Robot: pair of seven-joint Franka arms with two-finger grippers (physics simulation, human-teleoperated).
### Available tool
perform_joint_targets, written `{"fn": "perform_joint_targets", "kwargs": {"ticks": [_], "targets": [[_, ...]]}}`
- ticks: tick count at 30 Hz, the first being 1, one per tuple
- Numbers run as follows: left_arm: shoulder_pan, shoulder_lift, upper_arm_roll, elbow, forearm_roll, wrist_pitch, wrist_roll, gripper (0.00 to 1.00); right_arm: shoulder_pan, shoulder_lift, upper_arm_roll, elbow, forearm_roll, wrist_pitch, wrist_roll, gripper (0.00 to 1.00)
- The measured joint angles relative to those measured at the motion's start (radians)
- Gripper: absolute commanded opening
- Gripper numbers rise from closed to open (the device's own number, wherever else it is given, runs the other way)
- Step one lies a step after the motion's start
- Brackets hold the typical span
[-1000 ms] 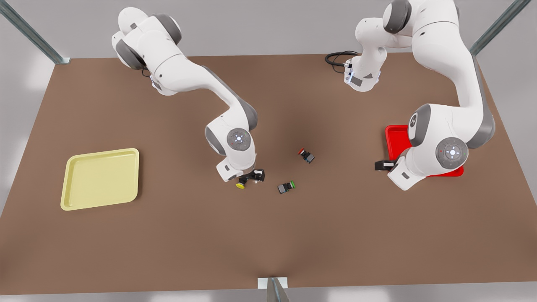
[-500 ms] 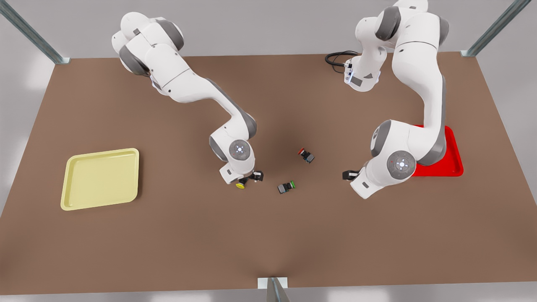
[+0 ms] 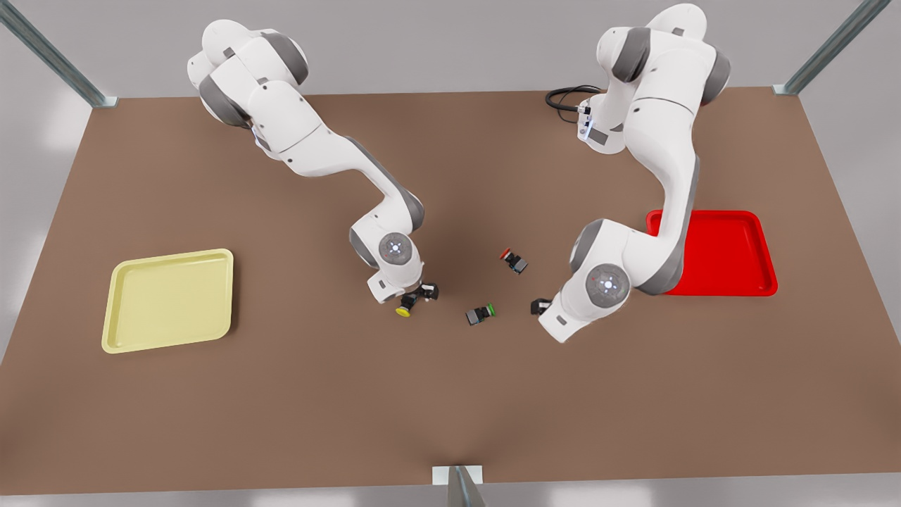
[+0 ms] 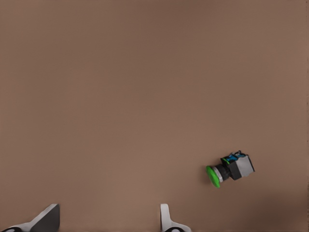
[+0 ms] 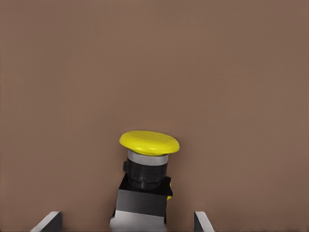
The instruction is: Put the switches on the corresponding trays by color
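The yellow-capped switch (image 3: pixel 404 310) lies on the brown table, between the spread fingers of my right gripper (image 3: pixel 417 298), which is open around it. In the right wrist view the yellow-capped switch (image 5: pixel 145 179) sits between the right gripper (image 5: pixel 126 221) fingertips without touching them. My left gripper (image 3: pixel 540 306) hovers open beside the green-capped switch (image 3: pixel 481 314), at the front view's right of it. That green-capped switch (image 4: pixel 231 168) lies ahead of the left gripper (image 4: pixel 107 220). The red-capped switch (image 3: pixel 514 260) lies free. The pale yellow tray (image 3: pixel 169 299) and the red tray (image 3: pixel 725 253) hold nothing.
A black cable (image 3: pixel 564 98) coils at the back edge by the arm base. Metal frame posts (image 3: pixel 53 56) stand at the back corners and a bracket (image 3: pixel 457 480) at the front edge. Open brown tabletop lies between the switches and each tray.
My left arm has swung away from the red tray toward the middle, ending beside the green-capped switch. My right gripper has settled slightly closer around the yellow-capped switch.
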Motion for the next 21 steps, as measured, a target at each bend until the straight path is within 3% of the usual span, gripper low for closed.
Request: {"fn": "perform_joint_targets", "kwargs": {"ticks": [12, 17, 21], "targets": [[-0.061, 0.076, 0.000, 0.002, -0.001, 0.127, -0.027, 1.00, -0.004, 0.024, -0.012, 0.012, 0.002, 0.007, -0.006, 1.00], [-0.103, 0.166, 0.009, 0.049, 0.001, 0.226, -0.027, 1.00, -0.006, 0.020, -0.016, 0.002, 0.003, 0.017, -0.003, 1.00], [-0.129, 0.205, 0.057, 0.120, 0.003, 0.230, 0.398, 0.98, -0.006, 0.020, -0.019, 0.000, 0.011, 0.014, -0.003, 1.00]]}}
